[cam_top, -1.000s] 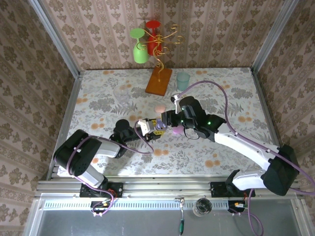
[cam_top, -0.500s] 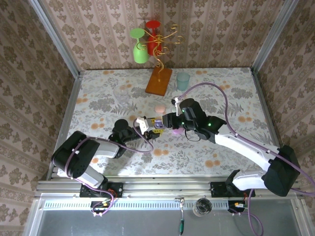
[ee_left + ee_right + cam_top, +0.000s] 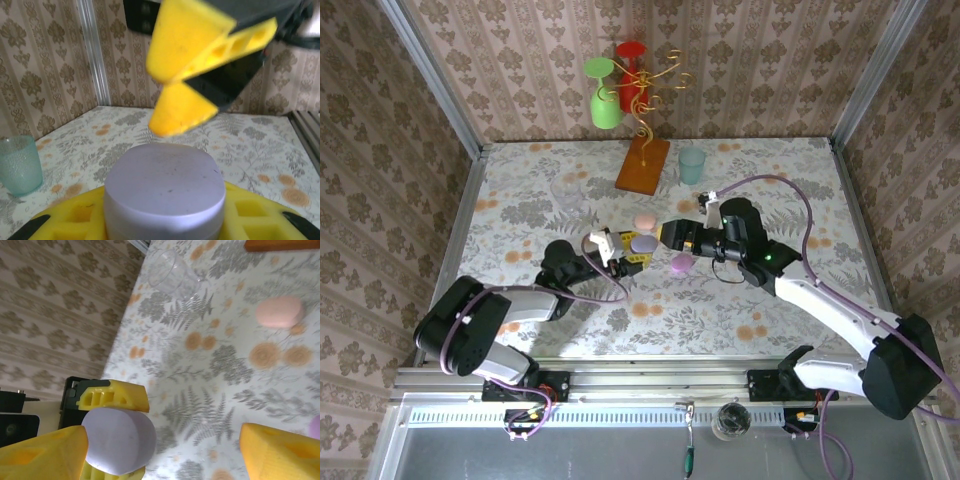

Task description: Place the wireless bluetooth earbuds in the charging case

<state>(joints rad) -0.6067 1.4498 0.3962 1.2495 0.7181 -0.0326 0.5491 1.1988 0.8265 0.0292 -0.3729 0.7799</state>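
Item under handling: the lavender case [image 3: 165, 185]. It is pinched at its sides by the jaws of the left gripper [image 3: 636, 248] and held clear of the bench [image 3: 520, 200], its broad domed face turned toward the right arm.

The jaws of the right gripper [image 3: 667, 236] are spread wide. In the right wrist view one finger is just beside the case and the other well apart from it, with nothing gripped between them.

The earbuds cannot be located with confidence. They are too small to tell whether they sit inside a case or lie loose.

Also on the bench are a pink case [image 3: 645, 221] near the two grippers and a mauve case [image 3: 681, 264] under the right wrist. Both are closed as far as can be judged.

Handling assessment:
- The case looks like light, rigid, smooth plastic with a rounded profile, so it is likely to slip or rotate under a point grip.
- Best hold is across the flat flanks, as now, leaving the lid seam free for the opposing jaws.
- The buds should be lighter and glossier. A gentle pinch across the stem or body is advised, since excess force could flick them away.
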